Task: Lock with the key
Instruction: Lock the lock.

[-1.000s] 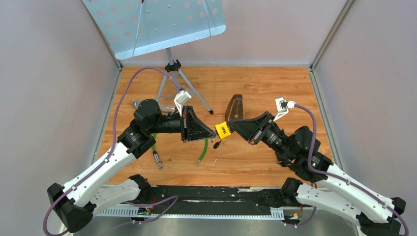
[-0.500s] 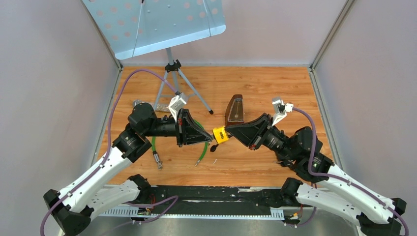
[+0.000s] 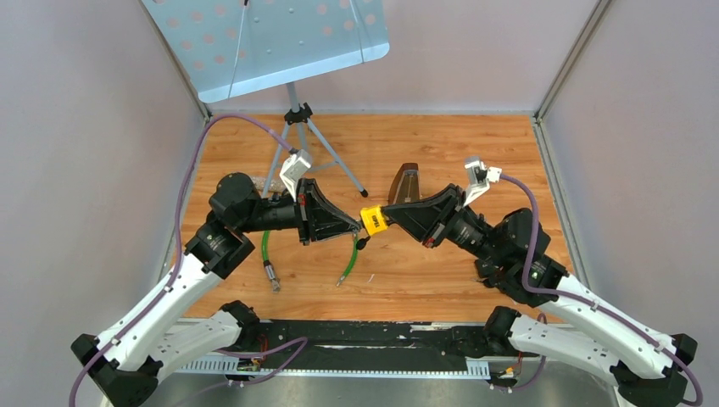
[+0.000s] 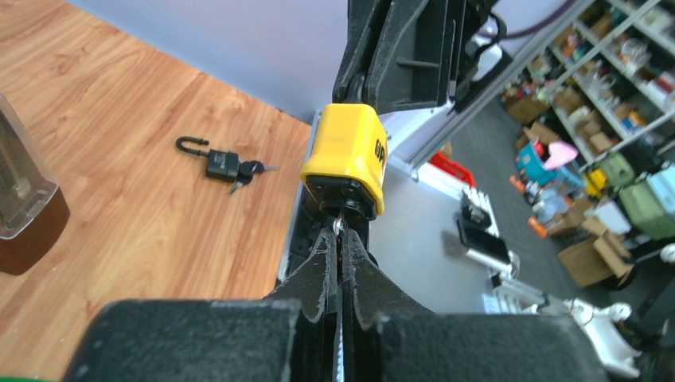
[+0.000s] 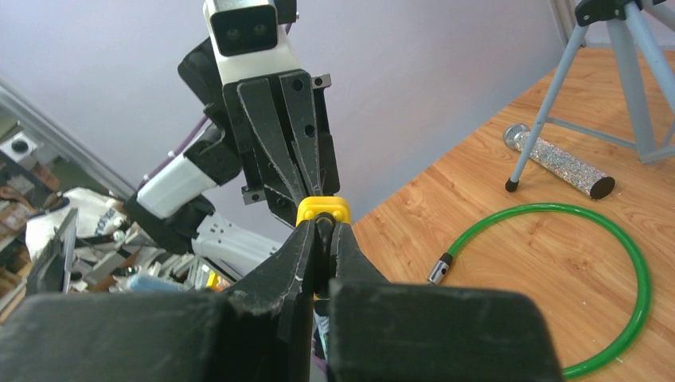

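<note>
A yellow padlock (image 3: 373,220) hangs in the air between the two arms. My right gripper (image 3: 392,216) is shut on its dark shackle (image 5: 322,228), seen between the fingers in the right wrist view. The padlock body (image 4: 348,155) faces my left gripper (image 4: 340,237), which is shut on a thin metal key (image 4: 339,225). The key's tip sits in the keyhole on the lock's black underside. My left gripper (image 3: 356,227) meets the lock from the left, and its fingers (image 5: 278,143) show just beyond the yellow body (image 5: 323,210) in the right wrist view.
A small black padlock with keys (image 4: 225,165) lies on the wood to the right of the held lock. A brown metronome (image 3: 405,183) stands behind it. A green cable (image 3: 348,259), a glittery microphone (image 5: 557,163) and a music stand's tripod (image 3: 298,127) sit at the left.
Both grippers, still joined at the yellow padlock, have shifted slightly left and risen a little. The left wrist has pulled back with them.
</note>
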You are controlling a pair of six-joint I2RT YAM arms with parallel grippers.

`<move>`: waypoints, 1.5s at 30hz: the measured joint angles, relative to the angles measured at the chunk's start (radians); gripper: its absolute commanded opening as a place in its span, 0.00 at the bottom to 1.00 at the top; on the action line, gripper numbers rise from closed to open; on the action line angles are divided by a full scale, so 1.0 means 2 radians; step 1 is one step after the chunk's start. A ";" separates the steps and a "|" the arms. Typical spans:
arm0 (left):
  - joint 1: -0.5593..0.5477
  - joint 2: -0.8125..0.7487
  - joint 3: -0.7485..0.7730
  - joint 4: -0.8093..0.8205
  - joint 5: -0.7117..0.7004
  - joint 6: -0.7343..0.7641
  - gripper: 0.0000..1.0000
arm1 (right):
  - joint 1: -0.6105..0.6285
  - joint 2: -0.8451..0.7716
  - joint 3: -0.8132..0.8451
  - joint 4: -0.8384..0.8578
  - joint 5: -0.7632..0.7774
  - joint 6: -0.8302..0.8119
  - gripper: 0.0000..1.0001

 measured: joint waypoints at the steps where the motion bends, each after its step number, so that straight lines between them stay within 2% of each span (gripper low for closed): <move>1: 0.001 0.002 -0.002 0.012 -0.004 -0.018 0.00 | -0.002 0.004 0.001 0.007 0.006 0.008 0.05; 5: 0.004 0.006 -0.017 0.061 -0.026 -0.089 0.00 | -0.006 0.014 0.002 0.027 0.030 0.043 0.23; 8: 0.003 0.009 -0.028 0.082 -0.037 -0.128 0.00 | -0.007 0.026 0.002 0.046 0.044 0.065 0.31; 12: 0.003 0.010 -0.037 0.089 -0.055 -0.159 0.00 | -0.008 0.046 0.005 0.051 0.054 0.085 0.39; 17: 0.003 0.010 -0.042 0.096 -0.076 -0.182 0.00 | -0.008 0.059 0.012 0.051 0.064 0.097 0.57; 24: 0.001 0.004 -0.049 0.111 -0.115 -0.210 0.00 | -0.008 0.059 0.012 0.050 0.064 0.104 0.68; 27: 0.001 0.000 -0.056 0.125 -0.132 -0.220 0.00 | -0.008 0.064 0.012 0.048 0.057 0.111 0.70; 31: 0.001 -0.003 -0.066 0.142 -0.144 -0.231 0.00 | -0.008 0.077 0.011 0.046 0.053 0.122 0.66; 38: 0.001 -0.005 -0.070 0.157 -0.148 -0.242 0.00 | -0.008 0.082 0.005 0.060 0.049 0.142 0.43; 42: 0.001 -0.008 -0.074 0.164 -0.148 -0.247 0.00 | -0.009 0.087 0.005 0.071 0.047 0.144 0.25; 44: 0.001 -0.011 -0.077 0.165 -0.150 -0.247 0.00 | -0.010 0.092 0.008 0.076 0.044 0.146 0.05; 45: 0.001 -0.011 -0.078 0.167 -0.152 -0.248 0.00 | -0.010 0.094 0.010 0.077 0.042 0.145 0.00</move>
